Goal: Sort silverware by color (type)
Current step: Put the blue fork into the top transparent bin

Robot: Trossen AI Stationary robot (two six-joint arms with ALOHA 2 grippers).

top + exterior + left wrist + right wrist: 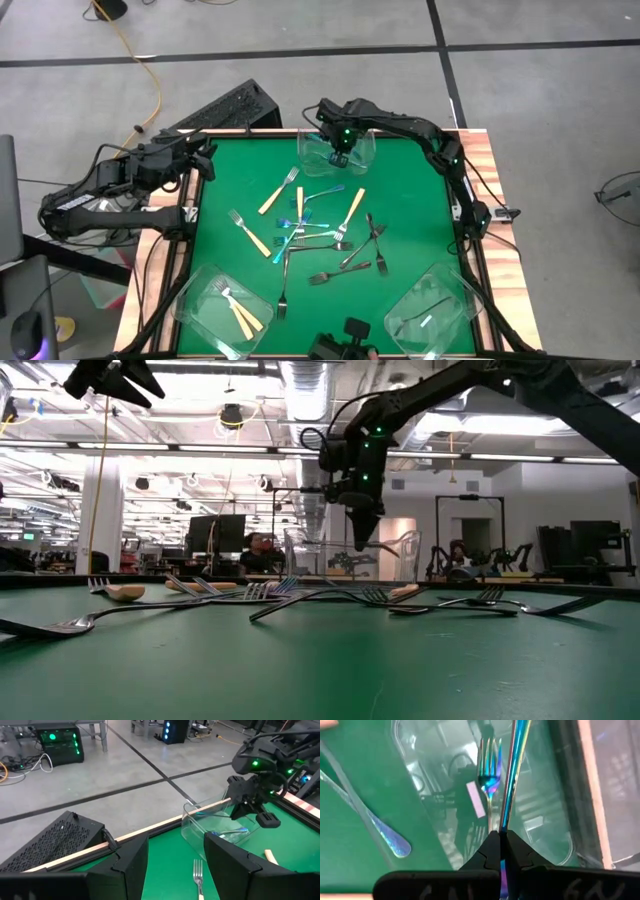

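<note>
Iridescent blue fork (pixel 516 765) is running lengthwise straight out from the right gripper (pixel 500 837), pinched between its shut jaws over the clear tub (pixel 555 820), another fork lying below. Left gripper (pixel 175 865) is waiting part open.

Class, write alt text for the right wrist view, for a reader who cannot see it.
The right hand is shut on a slim iridescent blue fork, holding it over a clear plastic tub. A second blue fork already lies inside the tub, and another iridescent handle rests on the green table beside it.
</note>
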